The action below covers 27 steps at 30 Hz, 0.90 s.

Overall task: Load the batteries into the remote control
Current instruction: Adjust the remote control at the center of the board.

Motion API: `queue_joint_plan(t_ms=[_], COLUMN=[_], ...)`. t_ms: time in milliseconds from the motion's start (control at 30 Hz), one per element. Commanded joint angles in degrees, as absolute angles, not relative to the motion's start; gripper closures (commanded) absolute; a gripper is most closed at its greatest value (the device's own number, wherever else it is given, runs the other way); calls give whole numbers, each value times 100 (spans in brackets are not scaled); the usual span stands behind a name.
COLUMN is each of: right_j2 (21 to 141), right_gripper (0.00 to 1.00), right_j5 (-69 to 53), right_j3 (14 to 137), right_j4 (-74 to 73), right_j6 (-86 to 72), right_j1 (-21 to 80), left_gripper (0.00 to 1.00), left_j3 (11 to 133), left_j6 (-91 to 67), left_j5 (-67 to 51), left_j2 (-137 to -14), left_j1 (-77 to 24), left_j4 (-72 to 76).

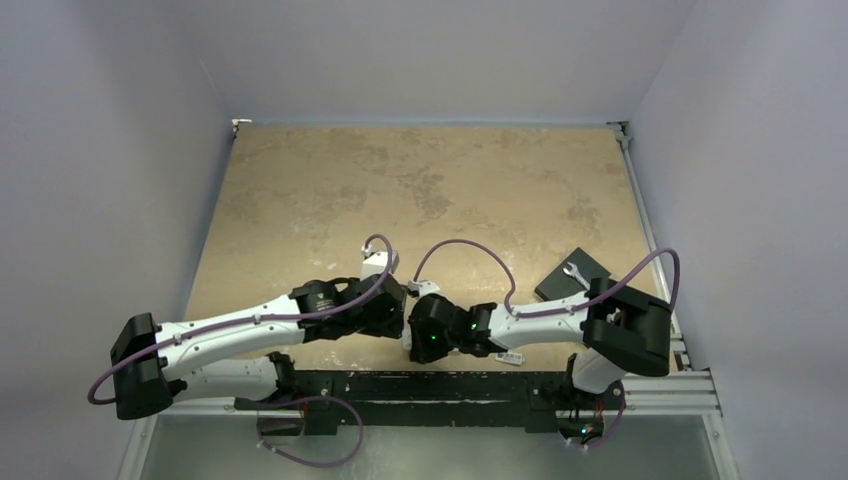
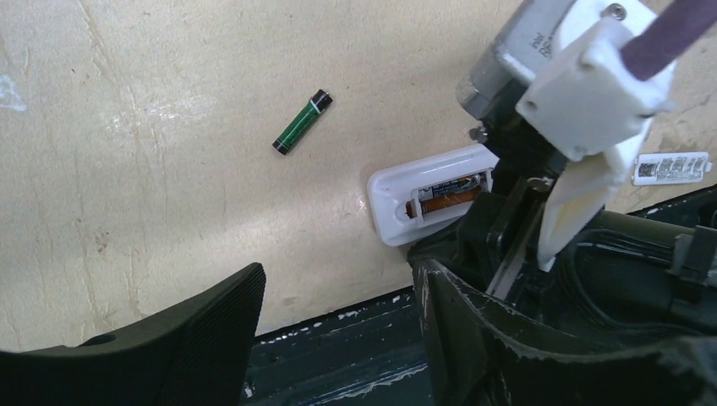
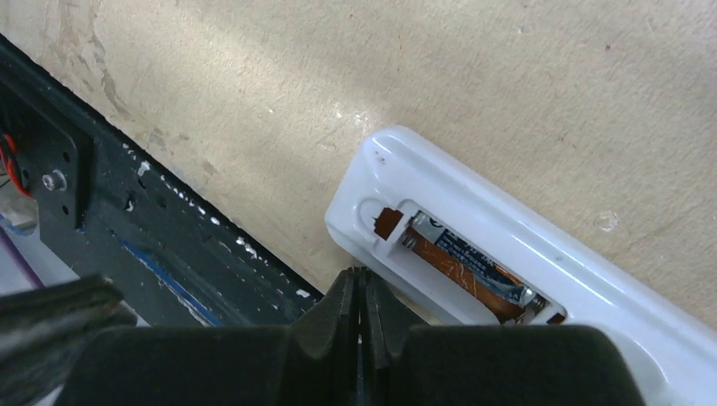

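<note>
right gripper (image 3: 359, 309): black two-finger tool, fingers pressed together with nothing visible between them; the tips are at the near corner of the remote. Whether they touch it cannot be told.
left gripper (image 2: 338, 275): black tool with ribbed fingers (image 2: 194, 326) spread wide, holding nothing.
rail (image 3: 127, 211): black metal strip along the table's near edge, just left of the right gripper's tips. In the left wrist view it crosses the gap between the left gripper's fingers.
remote control (image 3: 499, 233): white oblong plastic body lying back-up on the table, just ahead of the right gripper's tips. It is ahead and to the right of the left gripper's opening, its far end hidden under the right arm. Its recessed compartment is open.
seated battery (image 3: 461, 262): small cylindrical cell with copper and dark wrap, lying lengthwise inside the compartment, one end at a metal contact.
loose battery (image 2: 302, 122): small green cylindrical cell with black ends, flat on the table beyond the left gripper. It is well apart from the remote control, on that tool's left.
table (image 1: 400, 180): tan mottled board.
pad (image 1: 590, 262): black square sheet, beside the right arm's forearm. A small white piece lies on it, too small to identify.
</note>
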State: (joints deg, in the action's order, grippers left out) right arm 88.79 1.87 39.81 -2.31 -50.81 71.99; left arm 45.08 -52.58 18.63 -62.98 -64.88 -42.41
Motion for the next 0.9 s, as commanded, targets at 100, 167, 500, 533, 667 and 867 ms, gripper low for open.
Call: queue_joint_plan(t_ms=[100, 167, 500, 533, 667, 867], right_j2=[9028, 8930, 8180, 8142, 8024, 8101], right_gripper=[88, 85, 61, 59, 50, 45], right_j5=[558, 564, 649, 691, 927, 1214], right_j3=[4433, 4489, 4772, 4859, 5121, 5379], right_j4=[-812, -839, -1163, -1248, -1487, -1688], right_j6=[-4680, -4608, -4041, -3988, -3798, -3297], right_j1=[7198, 7198, 7198, 7198, 7193, 7089], left_gripper=[36, 36, 36, 36, 36, 36], left_j3=[4447, 4468, 4547, 4531, 4467, 4469], left_j6=[-5446, -5454, -5457, -5468, -5515, -5552], left_j5=[2080, 2112, 2379, 2388, 2453, 2569], left_j2=[-5976, -5924, -5705, -5698, -5609, -5419], left_j1=[-6442, -6442, -6442, -6442, -6442, -6442], left_j4=[-4357, -4418, -4659, -4665, -4675, -4764])
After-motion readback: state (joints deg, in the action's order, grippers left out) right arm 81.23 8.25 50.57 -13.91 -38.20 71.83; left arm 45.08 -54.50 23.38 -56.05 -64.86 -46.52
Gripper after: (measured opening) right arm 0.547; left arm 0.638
